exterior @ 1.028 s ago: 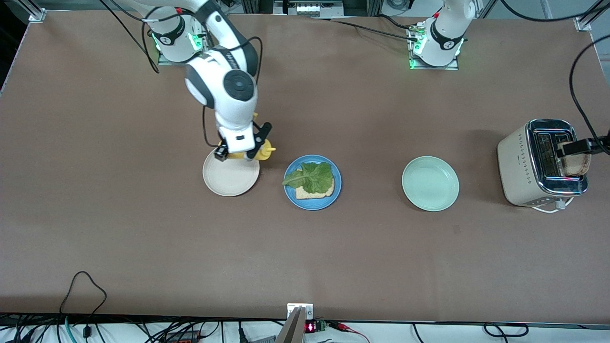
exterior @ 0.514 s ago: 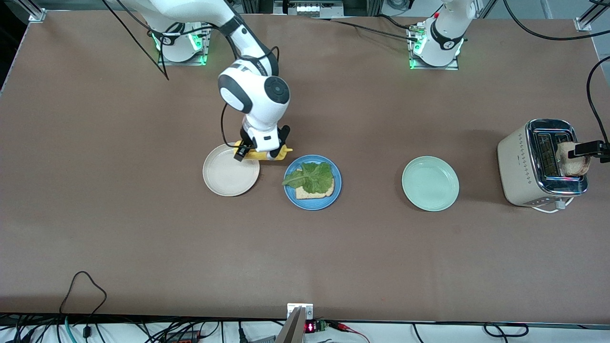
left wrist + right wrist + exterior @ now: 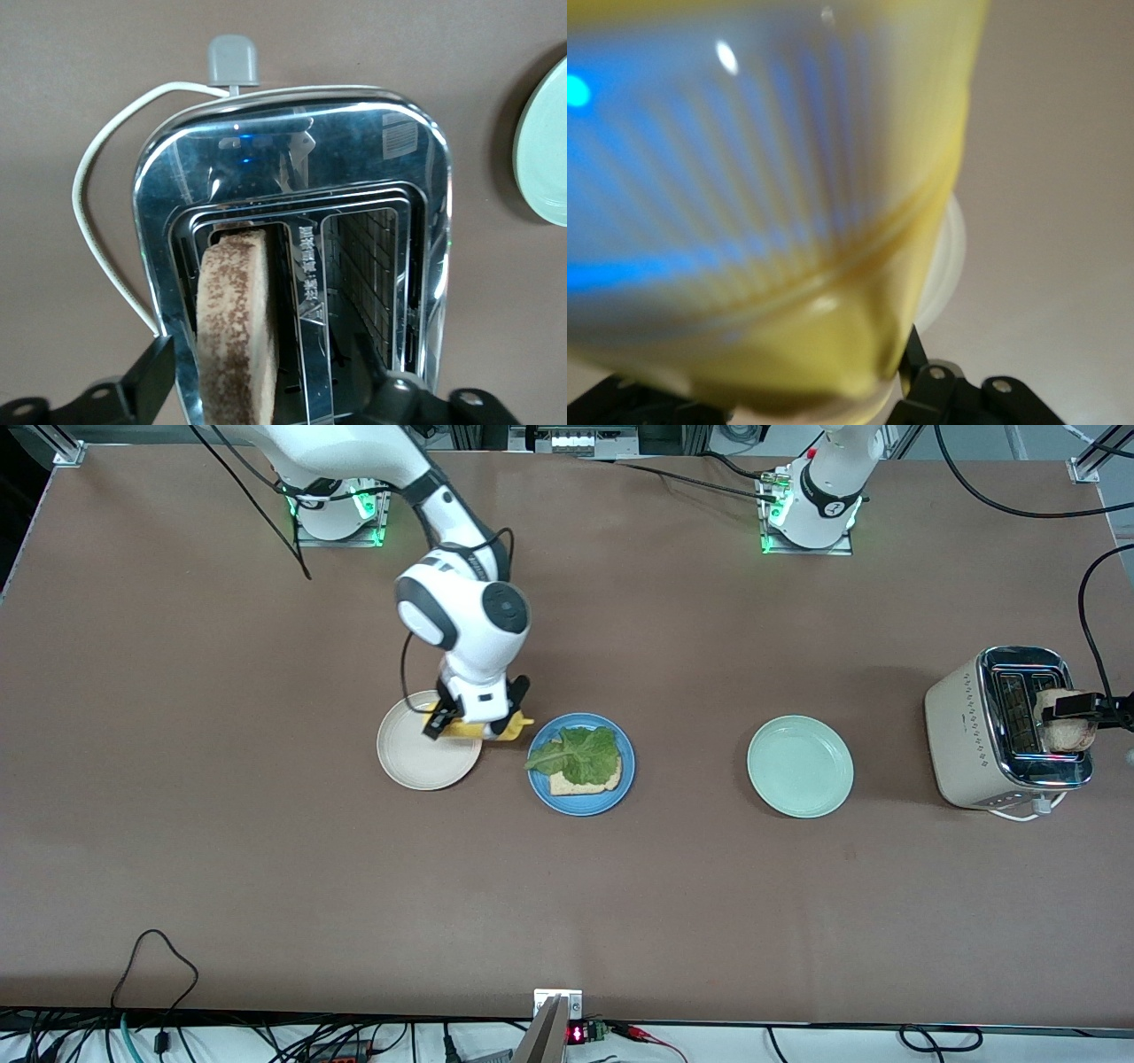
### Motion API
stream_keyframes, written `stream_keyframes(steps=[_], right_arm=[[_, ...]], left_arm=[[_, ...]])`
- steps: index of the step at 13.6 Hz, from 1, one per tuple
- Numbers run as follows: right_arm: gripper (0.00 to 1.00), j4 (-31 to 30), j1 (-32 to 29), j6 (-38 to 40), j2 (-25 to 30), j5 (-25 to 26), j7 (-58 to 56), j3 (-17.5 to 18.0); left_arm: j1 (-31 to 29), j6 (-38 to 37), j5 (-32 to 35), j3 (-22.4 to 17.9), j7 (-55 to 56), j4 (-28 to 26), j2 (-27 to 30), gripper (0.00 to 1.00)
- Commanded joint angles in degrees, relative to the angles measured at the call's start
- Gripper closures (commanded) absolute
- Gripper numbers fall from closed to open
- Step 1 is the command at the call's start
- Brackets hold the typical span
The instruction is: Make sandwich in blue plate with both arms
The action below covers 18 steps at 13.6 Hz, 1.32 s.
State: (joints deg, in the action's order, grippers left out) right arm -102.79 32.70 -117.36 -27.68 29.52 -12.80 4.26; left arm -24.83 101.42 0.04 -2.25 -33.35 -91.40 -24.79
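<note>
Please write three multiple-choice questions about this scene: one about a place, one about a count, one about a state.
1. Where is the bread slice with lettuce?
A. blue plate
B. cream plate
C. mint-green plate

2. How many plates are on the table?
A. two
B. three
C. four

3. What does the right gripper hold?
A. nothing
B. a yellow bottle
C. toast

Answers:
1 A: the bread slice with lettuce lies on the blue plate.
2 B: with the blue one, a cream plate and a mint-green plate.
3 B: the right gripper is shut on the yellow bottle.
</note>
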Motion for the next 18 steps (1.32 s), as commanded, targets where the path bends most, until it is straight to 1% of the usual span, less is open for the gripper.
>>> stream_keyframes(steps=[1,2,3,4,6,8,9,10,11,12,13,14,16,17,18], right_arm=[[1.0,-5.21,-9.45,1.17,10.07,-0.08,-7.4,5.11],[1.0,-7.15,-15.85,1.0,12.63,-0.17,-9.51,9.66],[1.0,-8.47,-22.09,0.74,14.83,-1.73,-12.84,13.45],[1.0,-8.92,-25.81,0.73,16.24,-4.27,-17.31,15.06],[1.0,-9.19,-30.83,0.65,18.88,-10.51,-27.06,15.16],[1.0,-9.19,-35.23,0.47,20.55,-15.43,-34.02,15.16],[1.0,-9.27,-38.04,0.56,21.08,-19.9,-38.84,15.16],[1.0,-10.06,-40.5,0.56,21.96,-23.16,-43.67,15.07],[1.0,-10.5,-42.53,0.56,22.4,-24.93,-48.16,15.07],[1.0,-10.68,-45.07,0.56,22.67,-26.08,-52.38,15.07],[1.0,-10.94,-47.53,0.56,22.76,-28.18,-56.86,15.07],[1.0,-11.38,-50.25,0.47,22.41,-30.99,-61.69,15.07],[1.0,-11.91,-55.27,-0.4,20.75,-34.96,-71.18,15.07],[1.0,-11.91,-57.47,-1.02,19.61,-36.45,-75.75,15.07],[1.0,-11.91,-59.58,-1.2,18.2,-38.55,-79.63,14.98]], left_arm=[[-0.66,-0.96,0.93,0.49,-1.36,1.4,-0.52,0.86],[-0.66,-1.05,0.93,0.49,-1.54,1.58,-0.43,0.98],[-0.66,-1.14,0.93,0.49,-1.89,1.84,-0.17,0.99],[-0.66,-1.23,1.02,0.49,-2.76,2.02,0.01,0.99],[-0.57,-1.4,0.93,0.58,-4.52,2.46,1.06,0.99],[-0.66,-5.16,0.84,0.49,-4.53,3.42,3.43,0.99],[-0.66,-9.27,0.75,0.92,-4.09,5.77,4.39,0.99],[-0.4,-14.97,0.15,1.28,-3.65,9.54,4.75,0.99],[0.21,-20.94,0.05,1.63,-2.43,14.19,4.84,0.99],[1.52,-26.4,0.05,3.46,-0.5,17.8,4.84,0.99],[2.23,-30.19,0.05,6.61,1.78,20.1,4.93,0.99],[2.33,-32.58,0.05,10.73,3.89,21.17,5.02,0.99],[2.42,-34.79,0.05,21.09,11.07,20.31,5.72,0.99],[2.42,-34.98,-0.56,27.06,16.6,19.52,5.11,0.99],[2.85,-33.67,-2.39,31.82,22.57,18.47,4.76,0.99]])
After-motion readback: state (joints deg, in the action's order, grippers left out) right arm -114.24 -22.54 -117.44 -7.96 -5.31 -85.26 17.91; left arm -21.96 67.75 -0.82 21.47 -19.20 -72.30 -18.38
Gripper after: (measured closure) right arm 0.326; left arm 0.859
